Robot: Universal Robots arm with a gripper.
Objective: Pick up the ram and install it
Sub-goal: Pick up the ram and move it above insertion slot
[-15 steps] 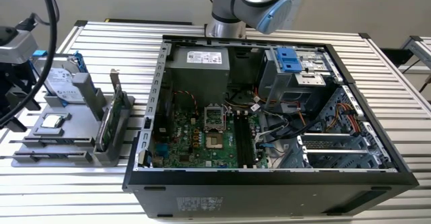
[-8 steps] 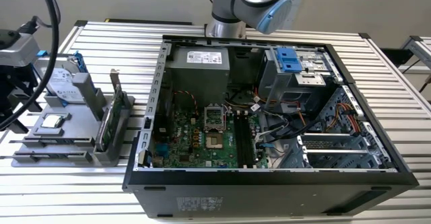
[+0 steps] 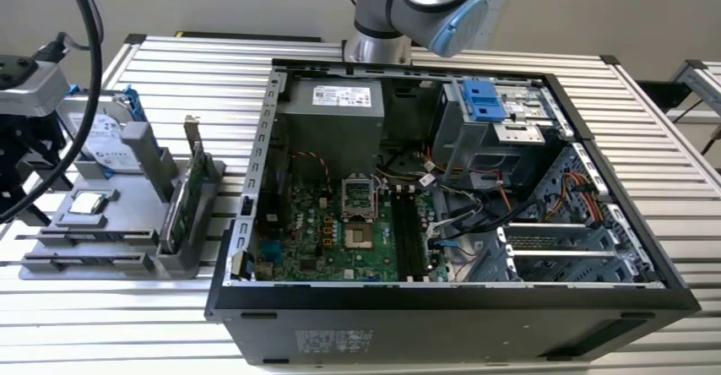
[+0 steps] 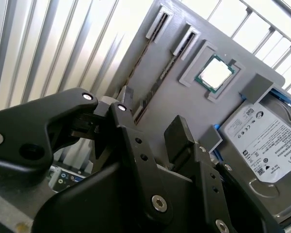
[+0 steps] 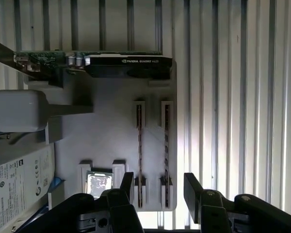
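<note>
Two ram sticks stand on edge in the slots of a grey holder tray (image 5: 111,116); in the first wrist view they are one ram stick (image 5: 139,150) and another ram stick (image 5: 166,150). My gripper (image 5: 159,191) hovers open above their near ends, its fingers (image 5: 127,187) apart and holding nothing. In the second wrist view the same dark ram sticks (image 4: 157,80) run away from the gripper (image 4: 153,131). In the exterior view the gripper (image 3: 20,160) hangs at the far left, over the tray (image 3: 124,198).
On the tray also sit a processor chip (image 5: 99,183), a silver hard drive (image 4: 262,141) and a green expansion card (image 5: 87,60). The open computer case (image 3: 451,299) lies at the exterior view's right, its motherboard's dark memory slots (image 3: 403,231) exposed.
</note>
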